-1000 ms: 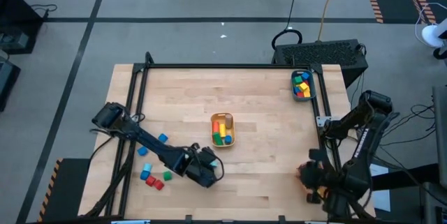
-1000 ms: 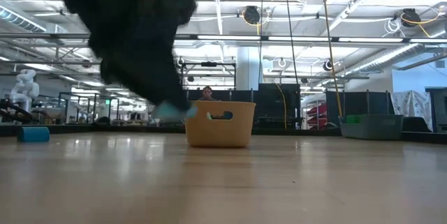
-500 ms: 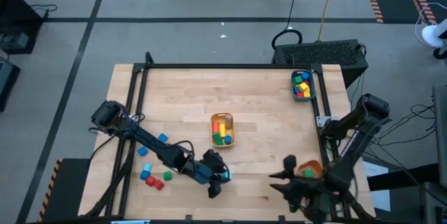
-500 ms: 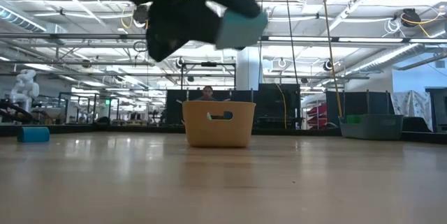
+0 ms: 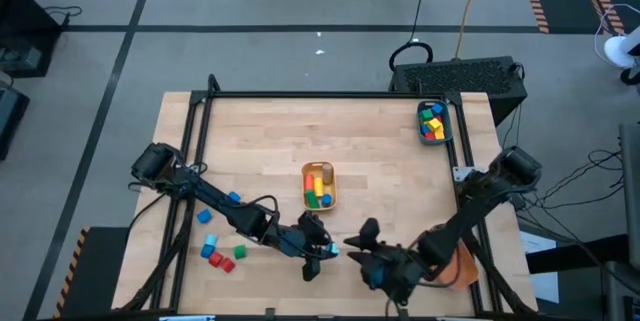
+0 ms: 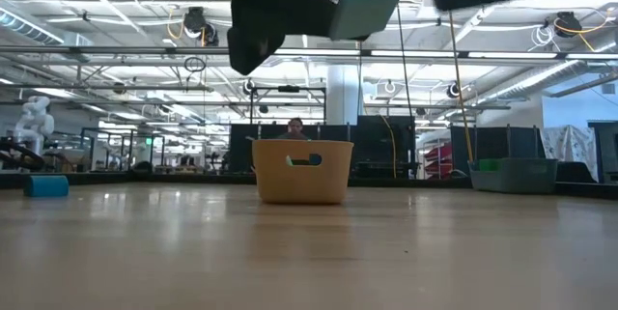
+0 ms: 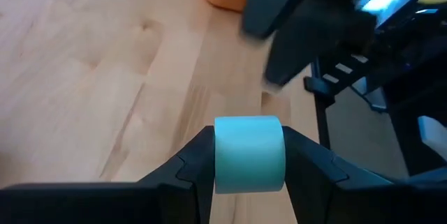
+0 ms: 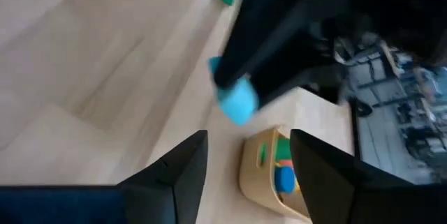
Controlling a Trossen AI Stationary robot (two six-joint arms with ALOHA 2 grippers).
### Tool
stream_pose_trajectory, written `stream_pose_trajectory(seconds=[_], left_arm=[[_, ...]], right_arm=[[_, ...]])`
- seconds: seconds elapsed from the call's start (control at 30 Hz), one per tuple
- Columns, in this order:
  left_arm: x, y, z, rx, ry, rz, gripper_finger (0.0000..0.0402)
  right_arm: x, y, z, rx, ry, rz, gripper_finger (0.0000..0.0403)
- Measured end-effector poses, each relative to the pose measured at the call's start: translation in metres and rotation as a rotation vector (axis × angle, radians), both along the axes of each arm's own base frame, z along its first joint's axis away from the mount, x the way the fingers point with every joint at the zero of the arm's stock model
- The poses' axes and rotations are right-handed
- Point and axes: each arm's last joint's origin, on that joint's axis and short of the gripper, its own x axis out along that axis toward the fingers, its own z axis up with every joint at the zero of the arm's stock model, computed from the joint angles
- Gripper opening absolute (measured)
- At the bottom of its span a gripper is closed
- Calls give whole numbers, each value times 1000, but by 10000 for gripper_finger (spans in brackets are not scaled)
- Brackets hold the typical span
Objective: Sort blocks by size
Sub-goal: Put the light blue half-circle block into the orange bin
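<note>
Cyan block held aloft between two grippers

The left gripper (image 5: 322,252), low and centre in the high view, was clamped on a cyan block (image 7: 248,153) pinched between its fingers, raised off the table (image 5: 380,151). The right gripper (image 5: 362,248) sat just right of it, fingers apart around nothing. Loose blocks (image 5: 218,252) lay at lower left; the yellow bin (image 5: 319,186) stood just above the held block.
</note>
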Motion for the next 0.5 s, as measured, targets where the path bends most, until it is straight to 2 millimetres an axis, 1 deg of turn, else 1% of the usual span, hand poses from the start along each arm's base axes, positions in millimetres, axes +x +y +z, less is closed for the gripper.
stream_pose_trajectory(seconds=[0.23, 0.37, 0.5], left_arm=[[1, 0, 2, -6, -22, -3, 134], [1, 0, 2, -7, -22, -2, 134], [1, 0, 2, -8, -23, -1, 134]], right_arm=[[24, -1, -14, -6, -3, 102, 197], [33, -4, -16, -32, -26, 112, 190], [39, -8, -17, -13, -28, 129, 175]])
